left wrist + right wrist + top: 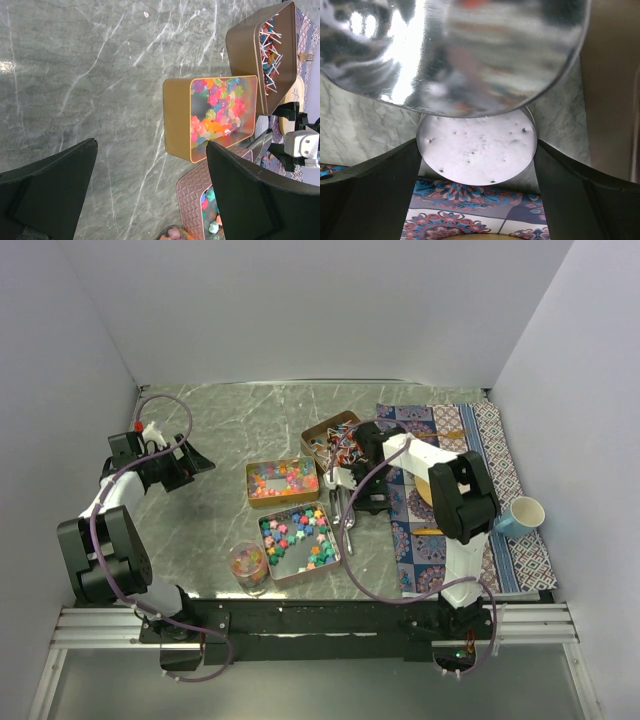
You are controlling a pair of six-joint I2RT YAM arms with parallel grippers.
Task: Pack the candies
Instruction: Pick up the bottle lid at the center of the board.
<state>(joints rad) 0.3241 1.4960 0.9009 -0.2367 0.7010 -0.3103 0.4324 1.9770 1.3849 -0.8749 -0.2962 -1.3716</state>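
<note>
Left tool (pixel 152 147): wide open, nothing in it. We see it hanging over bare desk (pixel 75 75) on the left side, apart from the tins.

Right tool (pixel 477 147): jaws spread wide on either side of a pale round disc (pixel 470 170) that sits under a shiny metal body (pixel 470 50). They're pressing on it, not just flanking it. In the top view this tool sits between the tins and the patterned mat (pixel 500 460).

Candies (pixel 283 478) are all in containers:
- pastel stars (pixel 300 538) in the near tin (pixel 192 192)
- orange-pink-yellow bits (pixel 220 110) in the middle tin (pixel 176 120)
- stick and twist-wrapped ones (pixel 270 50) in the far tin (pixel 242 45)
- a few more in the small glass jar (pixel 248 565), just left of the near tin

Blue cup (pixel 524 514) is at the mat's right edge.
</note>
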